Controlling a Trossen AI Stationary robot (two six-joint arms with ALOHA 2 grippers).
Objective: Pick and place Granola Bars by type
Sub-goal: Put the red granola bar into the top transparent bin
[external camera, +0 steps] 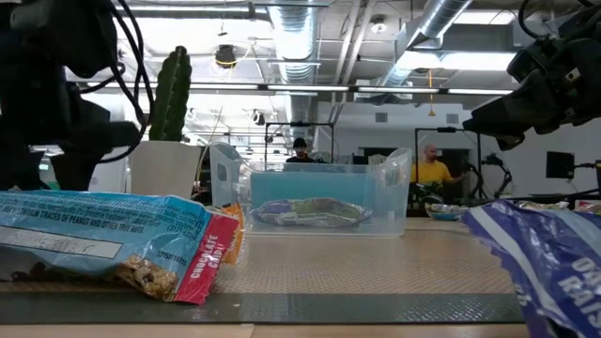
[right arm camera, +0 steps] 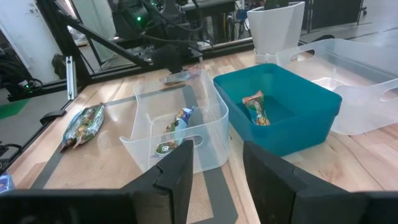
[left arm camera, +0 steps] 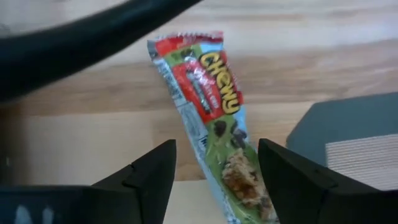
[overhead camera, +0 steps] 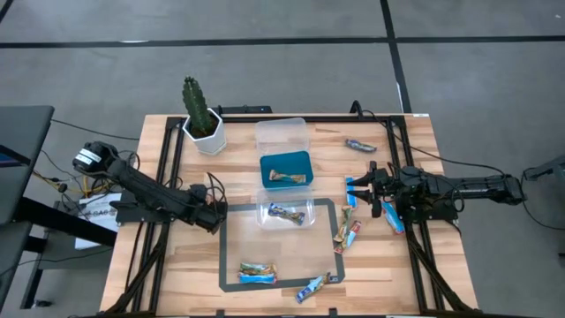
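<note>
The left hand (overhead camera: 218, 215) is half open at 9 o'clock on the desk (overhead camera: 159, 265), above a red-and-green granola bar (left arm camera: 211, 118) lying on the wood. The right hand (overhead camera: 366, 190) at 3 o'clock is half spread, pinching nothing. One bar (overhead camera: 286, 177) lies in the blue tub (overhead camera: 286, 159), one (overhead camera: 287, 215) in the clear tub (overhead camera: 284, 225).

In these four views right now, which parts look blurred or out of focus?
Low view: the nearest granola bars fill the foreground and look soft, while the clear tub behind is sharper. Left wrist view: the red-and-green bar and the end effector's fingers are slightly blurred. High view: evenly sharp.
</note>
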